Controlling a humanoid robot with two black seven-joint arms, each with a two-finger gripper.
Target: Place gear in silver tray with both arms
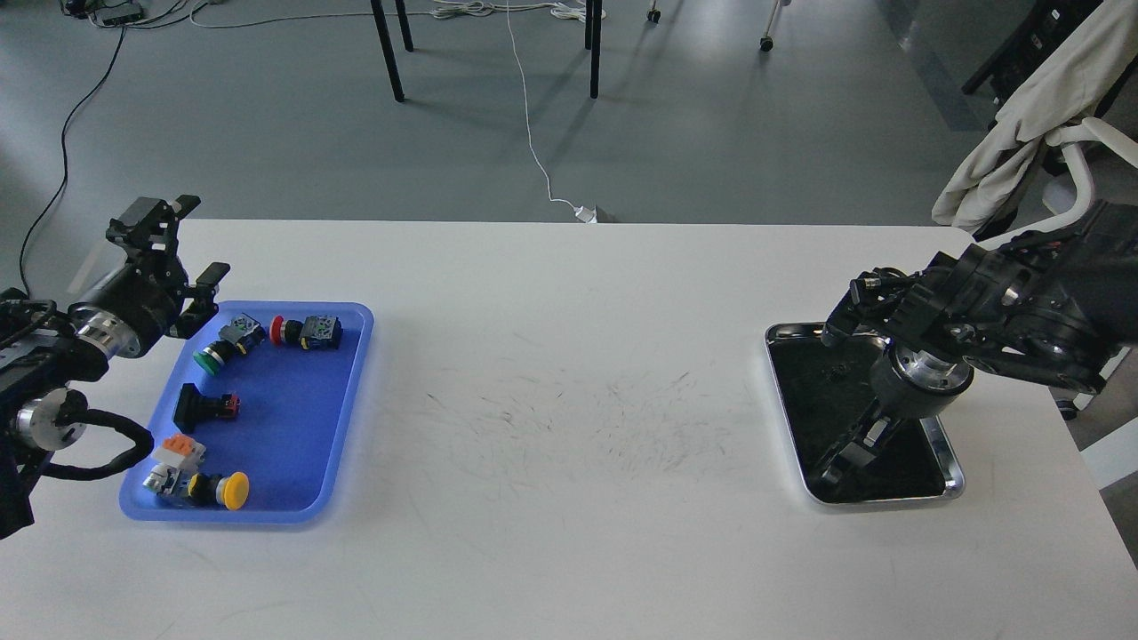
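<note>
While scuffed, white table [569,356] fronts grey floor [267,116] | left fingers [178,240] spread | right fingers [849,453] unreadable

My left arm [53,356] reaches toward one o'clock, its fingers [173,253] spread wide apart. My right arm [996,316] bends down toward seven o'clock, wrist low; its fingers [849,453] are too dark to separate.

A grey floor [267,116] lay beyond the white counter [551,533], crossed by cables [533,142]; black chair legs [388,53] stood there.
</note>
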